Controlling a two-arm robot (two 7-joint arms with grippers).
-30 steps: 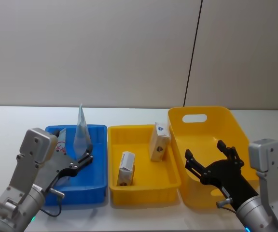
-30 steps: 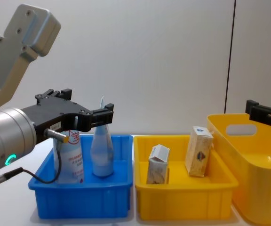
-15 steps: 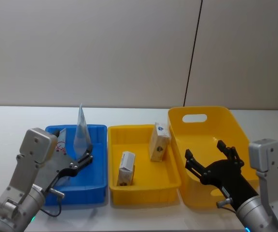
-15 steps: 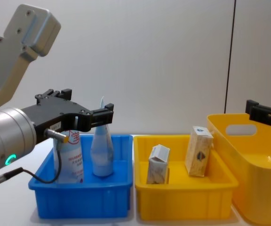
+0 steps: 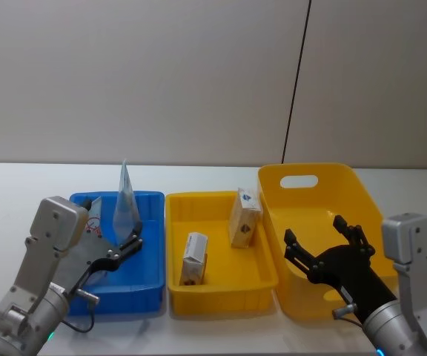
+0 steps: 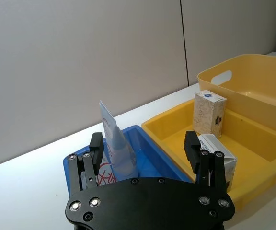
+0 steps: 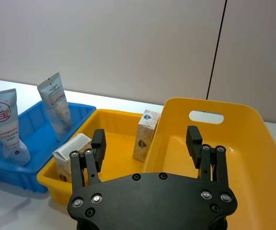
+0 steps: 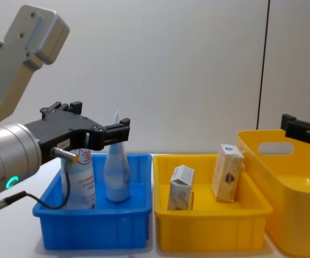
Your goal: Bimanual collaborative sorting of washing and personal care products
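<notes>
Right, L gripper (image 5: pixel 113 236) hangs over the near part of the blue bin (image 8: pixel 90 232), fingers spread wide, nothing betw. them. Two tubes stand cap-down in that bin. The red-logo tube (image 8: pixel 79 180) is at the robot's left, just beside the black fingers. The plain pale tube (image 5: pixel 124 200) is next to it, crimped end up, rising above the bin rim. Can't tell if a finger touches either tube.

The shallow yellow bin (image 8: pixel 209 232) in the middle holds both cartons. The taller carton (image 5: pixel 244 216) is upright toward the back-right corner w/ a blue mark on its face. The shorter carton (image 5: pixel 193 258) is nearer the front-left, top flap looking popped open. The two are apart.

R gripper (image 5: pixel 313 236) hovers above the tall yellow bin (image 5: pixel 351 176) w/ the handle slot, on the robot's right, also opened wide & holding nothing. All 3 bins sit side by side on the white table (image 5: pixel 21 193), touching or nearly so.
</notes>
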